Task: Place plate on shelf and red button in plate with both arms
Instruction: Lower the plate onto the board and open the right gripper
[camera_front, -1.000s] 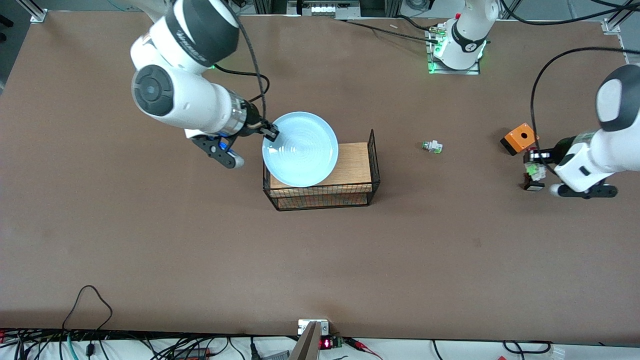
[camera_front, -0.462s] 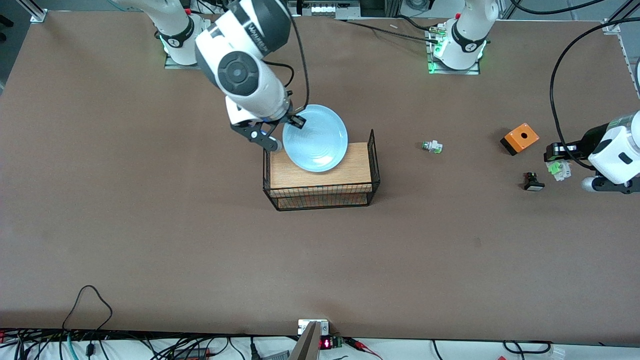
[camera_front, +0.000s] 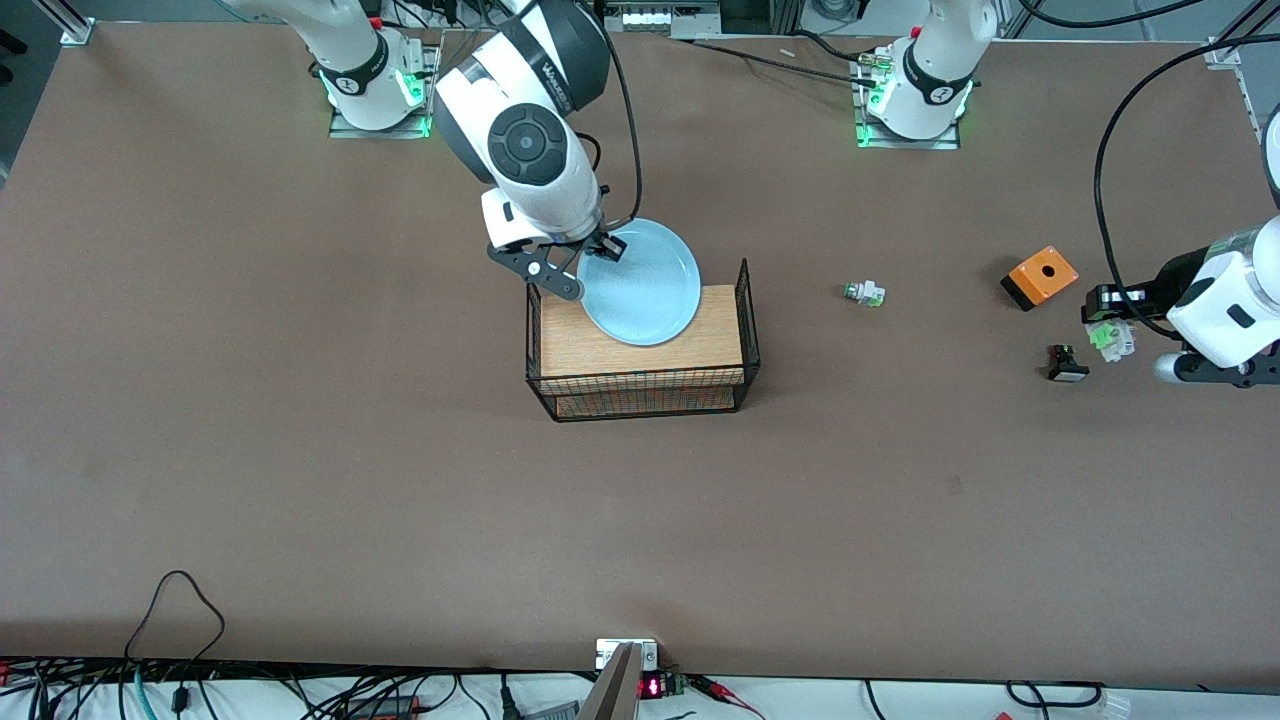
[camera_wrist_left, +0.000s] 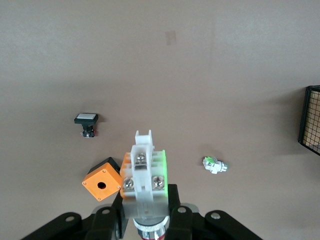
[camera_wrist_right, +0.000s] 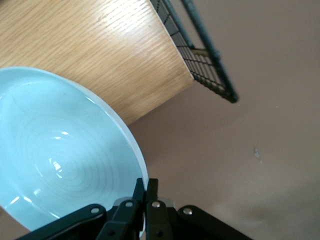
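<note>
The right gripper (camera_front: 607, 249) pinches the plate's (camera_front: 641, 283) rim at about ten o'clock, its fingers (camera_wrist_right: 146, 196) closed tight on the edge; the plate hangs tilted over the rack (camera_front: 642, 345). On the table at the rack's three o'clock lies a green switch (camera_front: 864, 292), then an orange box (camera_front: 1040, 276) and a black switch (camera_front: 1066, 364). The left gripper (camera_front: 1108, 322) clamps the red button (camera_wrist_left: 143, 172) above the table beside the orange box.

My right gripper (camera_wrist_right: 145, 196) has its jaws pinched on the rim of the pale blue plate (camera_wrist_right: 60, 155), above the wooden top (camera_wrist_right: 100, 55) of the wire rack (camera_wrist_right: 200, 55) on the brown bench (camera_wrist_right: 260, 125).
</note>
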